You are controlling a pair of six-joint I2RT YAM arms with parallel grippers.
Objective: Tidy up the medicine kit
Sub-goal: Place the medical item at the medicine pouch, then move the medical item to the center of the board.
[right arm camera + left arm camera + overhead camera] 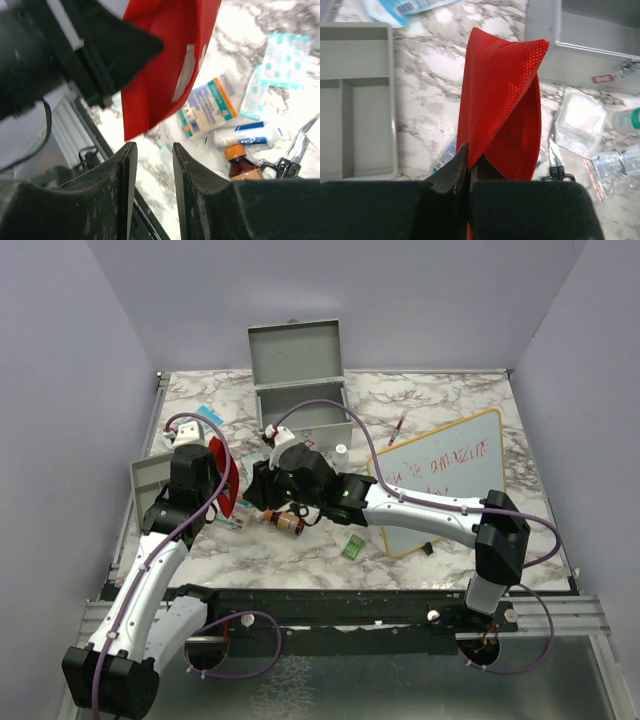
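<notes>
Seeing left gripper [468, 152] clamped tight on the edge of a red pouch [502, 100], which stands up out of the jaws, off the marble table [450, 400]. Right gripper [152, 146] has its jaws a narrow gap apart with nothing between them. It points left at the pouch's lower corner, close to it; I can't tell if it touches. Medicine kit [300, 405] sits far centre on the table with its lid up. It's on the far side of both grippers and in neither's jaws. On my left wrist view it's far-right of the pouch, emblem on the front wall. Divided tray [390, 100] lies left of the left gripper. Brown bottle [242, 165] and scissors [295, 150] lie near the right gripper. Whiteboard [440, 475] lies right.
</notes>
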